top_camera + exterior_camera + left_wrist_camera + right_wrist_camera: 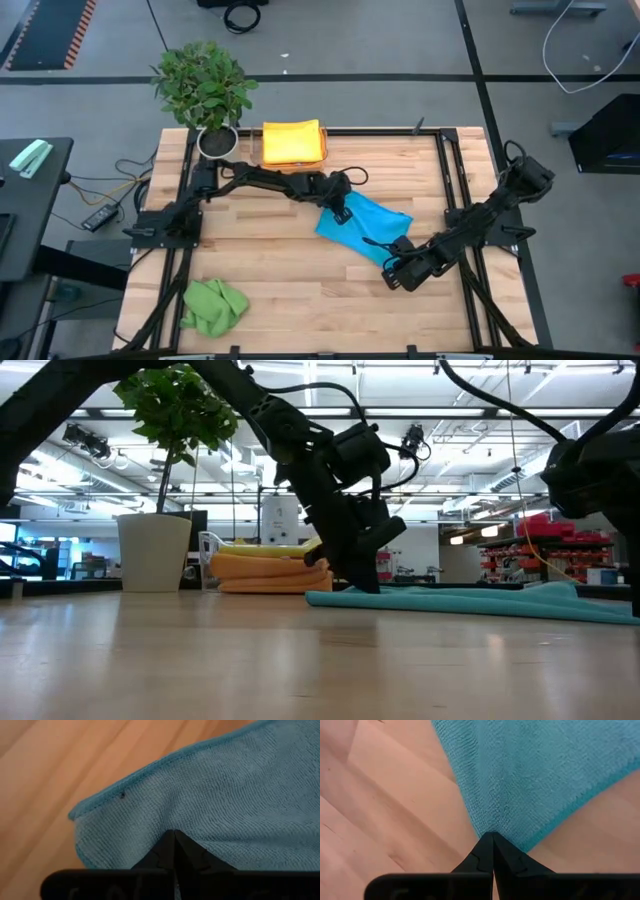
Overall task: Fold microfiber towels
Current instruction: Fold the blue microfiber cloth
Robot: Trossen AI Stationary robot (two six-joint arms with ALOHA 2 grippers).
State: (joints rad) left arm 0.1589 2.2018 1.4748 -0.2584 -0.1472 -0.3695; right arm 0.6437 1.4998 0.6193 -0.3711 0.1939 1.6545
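A blue microfiber towel [362, 226] lies spread on the wooden table, right of the middle; it also shows in the low view [470, 601]. My left gripper [340, 213] is shut at the towel's far left part, pointing down [362, 586]. My right gripper [383, 250] is shut at the towel's near right corner. A crumpled green towel [213, 305] lies at the near left. A stack of folded orange and yellow towels [292, 143] sits at the far edge. My left gripper pinches the blue towel a little inside its hemmed edge, near a corner [172, 822], between its two shut fingers. The fingers come from above, slanting down. Creases run toward the fingertips. The towel lies on the table; one layer or several, I cannot tell. My right gripper pinches the blue towel at a corner [492, 827] between its shut fingertips. The fingers come down from above. The towel lies flat on the table beyond the fingers; one layer or several, I cannot tell.
A potted plant [205, 85] stands at the far left corner, beside the orange and yellow stack. Bare wood [290, 270] lies between the blue towel and the green one. Dark arm mounts [165, 225] stand along both side edges.
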